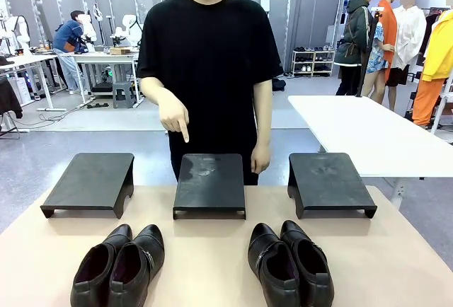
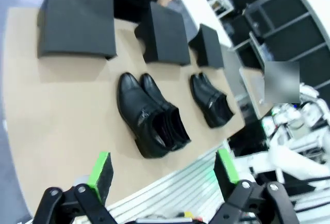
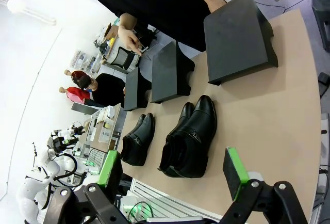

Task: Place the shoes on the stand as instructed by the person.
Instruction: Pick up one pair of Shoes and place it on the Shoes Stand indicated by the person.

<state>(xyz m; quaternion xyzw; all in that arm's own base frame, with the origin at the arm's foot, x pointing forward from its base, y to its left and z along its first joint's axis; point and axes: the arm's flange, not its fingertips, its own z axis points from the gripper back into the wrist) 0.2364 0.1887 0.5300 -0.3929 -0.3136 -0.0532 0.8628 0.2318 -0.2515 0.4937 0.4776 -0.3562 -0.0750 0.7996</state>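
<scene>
Front view: three black stands (image 1: 88,180) in a row across the far half of the table (image 1: 212,250), with a bare tan strip between them and the shoes. Left pair (image 1: 119,268) and right pair (image 1: 290,264) at the near edge, toes toward the stands, well apart from each other. Person's hand (image 1: 173,117) pointing down over the middle stand (image 1: 209,185).

Left wrist view: left jaws spread wide around nothing, left green pads (image 2: 100,170) above the near table edge, left pair nearest ahead.

Right wrist view: right jaws also wide and empty, right green pads (image 3: 234,171) over the near edge, right pair nearest, open table beside it.
</scene>
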